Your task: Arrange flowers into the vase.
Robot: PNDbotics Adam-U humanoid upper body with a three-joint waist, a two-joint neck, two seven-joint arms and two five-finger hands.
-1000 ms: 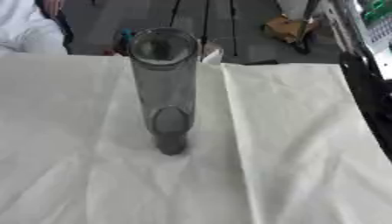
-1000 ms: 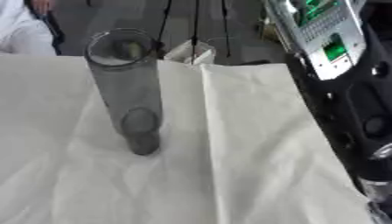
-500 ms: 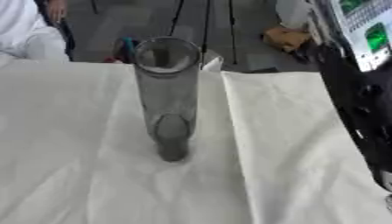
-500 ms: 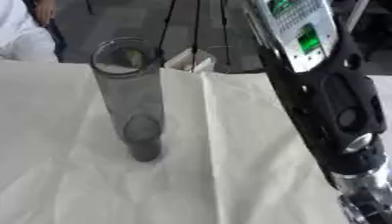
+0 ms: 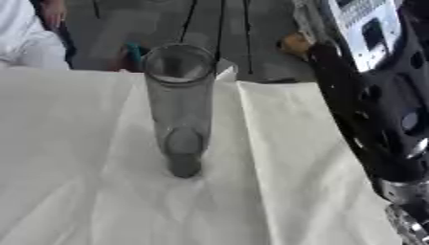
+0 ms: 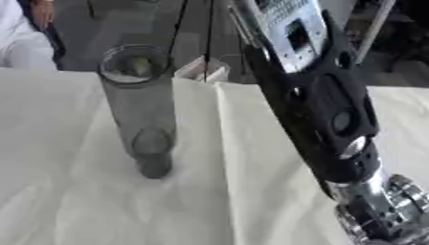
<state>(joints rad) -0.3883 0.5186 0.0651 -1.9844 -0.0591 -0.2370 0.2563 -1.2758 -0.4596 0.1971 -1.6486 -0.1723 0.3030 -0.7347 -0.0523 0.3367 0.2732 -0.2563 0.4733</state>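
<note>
Right arm [image 5: 368, 110], black with a silver joint at its lower end, crosses the right side of the left eye view from the upper corner to the bottom edge; its hand lies outside the picture, so whether the fingers are apart or together cannot be told, and the left hand is likewise absent. One vase [image 5: 178, 107], a tall clear cylinder with an open mouth, stands upright on the white cloth [image 5: 75, 143] left of centre, well apart from the arm and near the table's far edge. It holds nothing. No flower is to be counted in this view: one vase, zero flowers. Right eye view: the same arm fills more of the picture, passing well to the right of the vase without touching it, and its silver wrist joint [image 6: 377, 201] shows at the lower right; the hand itself remains out of view below. Count is unchanged, one vase and no flowers, with one seam or fold in the cloth running toward the viewer beside the vase. Handling, as a judgement: the vase looks rigid, smooth, probably slippery and breakable, and being tall on a narrow foot it would tip easily if struck high, so it is best steadied low on its wall. Stems, once found, should be taken at mid-length and lowered straight into the mouth.
</note>
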